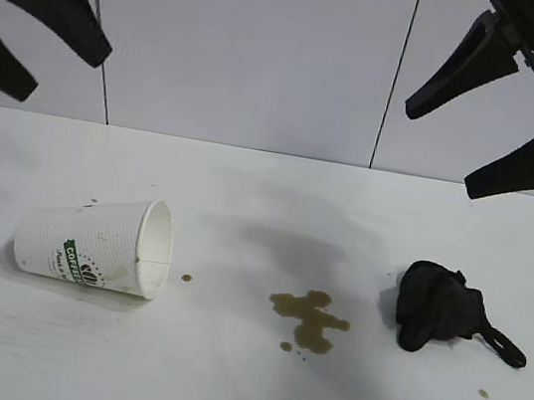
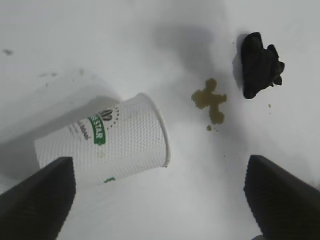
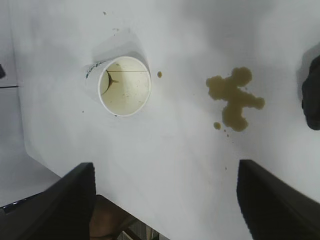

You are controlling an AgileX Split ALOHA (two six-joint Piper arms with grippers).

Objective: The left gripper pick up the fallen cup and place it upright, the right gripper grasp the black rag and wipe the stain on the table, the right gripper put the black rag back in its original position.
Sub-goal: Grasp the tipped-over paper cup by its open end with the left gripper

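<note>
The white cup [image 1: 95,243] with a green band lies on its side at the table's [image 1: 219,384] left, mouth toward the middle; it also shows in the left wrist view [image 2: 107,142] and the right wrist view [image 3: 124,85]. The olive-brown stain [image 1: 309,318] is in the middle, also visible in both wrist views [image 2: 210,100] [image 3: 235,98]. The black rag [image 1: 442,307] sits at the right, loop tail pointing right. My left gripper [image 1: 37,40] hangs open and empty high above the cup [image 2: 160,200]. My right gripper [image 1: 487,142] hangs open and empty high above the rag [image 3: 165,200].
A small brown droplet [image 1: 186,278] lies beside the cup's mouth, and tiny dots [image 1: 483,394] lie near the rag. A pale grey panelled wall [image 1: 250,47] stands behind the table. The table's edge [image 3: 65,170] shows in the right wrist view.
</note>
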